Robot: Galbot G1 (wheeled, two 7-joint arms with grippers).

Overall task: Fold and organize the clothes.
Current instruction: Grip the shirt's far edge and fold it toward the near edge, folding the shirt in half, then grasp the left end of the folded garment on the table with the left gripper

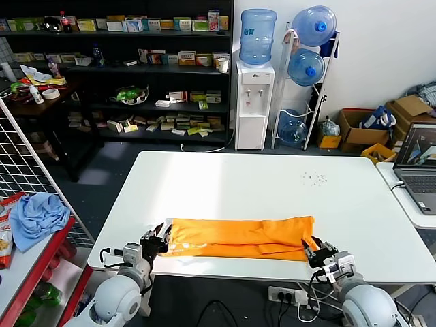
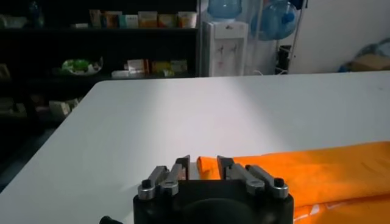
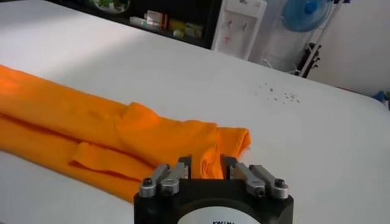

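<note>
On the white surface (image 1: 272, 184), near its front edge, the orange T-shirt (image 1: 238, 238) is laid out flat in a long folded strip that runs from left to right. Far off to the left, a light blue cloth (image 1: 34, 216) is seen on a red shelf (image 1: 30, 262) beside the surface. The left claw (image 1: 162, 240) is seen at the left end of the T-shirt. In the left wrist view, the fingers of the left claw (image 2: 203, 168) are held partly open, and the edge of the T-shirt (image 2: 317, 167) is seen in the gap between them. The cloth is not pinched there. At the right end of the strip, the right claw (image 1: 315, 251) is placed low on the surface. In the right wrist view, the right claw (image 3: 205, 165) is also held partly open, with the bunched end of the T-shirt (image 3: 122, 131) lying right at the fingers. That end is not gripped. A laptop (image 1: 419, 163) is seen on another table to the right.
</note>
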